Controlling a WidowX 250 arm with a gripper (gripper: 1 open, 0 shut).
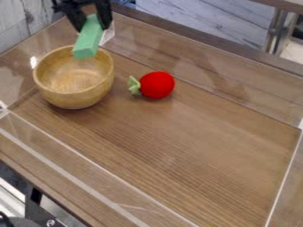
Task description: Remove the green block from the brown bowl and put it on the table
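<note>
Fingers of my black gripper [89, 19] are pinched on the upper end of the green block [88, 40], a flat, smooth, light green bar that hangs tilted in the air at the top left of the view, its lower end just above the far rim of the brown bowl [73, 78]. I see no contact between block and bowl. That bowl is round, light tan wood with a thick rim and a smooth hollow inside, sitting on the table [190, 151], whose surface is brown wood grain with a slight sheen. Near the bowl, on its right and not touching it, lies a round red fruit toy [154, 84] with a small green leaf on its left side. Clear plastic walls [71, 182] run low around the tabletop's edges.
</note>
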